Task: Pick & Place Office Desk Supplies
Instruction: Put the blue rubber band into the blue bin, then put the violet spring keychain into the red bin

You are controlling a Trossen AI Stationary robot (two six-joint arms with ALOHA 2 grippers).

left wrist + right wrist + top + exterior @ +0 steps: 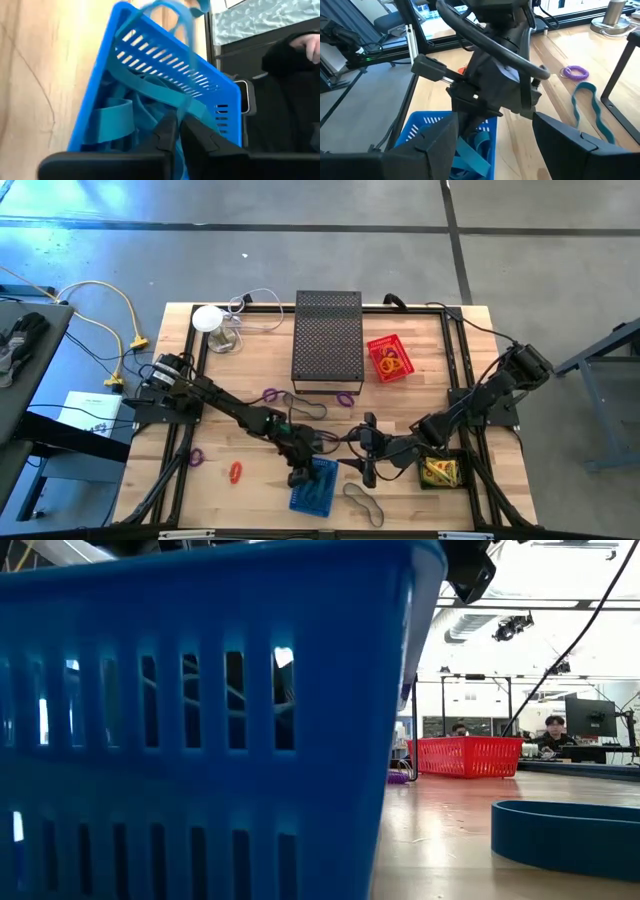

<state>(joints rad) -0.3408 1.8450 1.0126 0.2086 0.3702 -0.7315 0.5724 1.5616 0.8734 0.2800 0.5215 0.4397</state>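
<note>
The left gripper (300, 476) hangs over the blue basket (315, 486) at the near edge of the wooden surface (250, 370). In its own wrist view the jaws are nearly pressed together, their tips down among the blue bands (120, 107) that lie inside the basket — whether they pinch one of those bands cannot be told.

The right gripper (368, 465) sits just beside the basket on its right, jaws spread wide and holding nothing; the right wrist view looks between them at the left arm's wrist above the basket.

Loose supplies lie scattered around both sets of jaws:
- a grey band loop (362, 502) on the surface just below the right jaws
- an orange loop (235, 472) to the left of the left jaws, and a purple loop (195, 456) farther left, near the table's edge
- a purple coil (270, 395) and a dark band (305, 406) beyond the left jaws, toward the black mesh box (327, 340)
- another purple loop (344, 398) at the box's near corner

A red basket (389, 358) holding orange loops stands beside the mesh box, well beyond the right jaws — and a dark tray (441, 471) with yellow pieces sits just on the near side of the right forearm.
</note>
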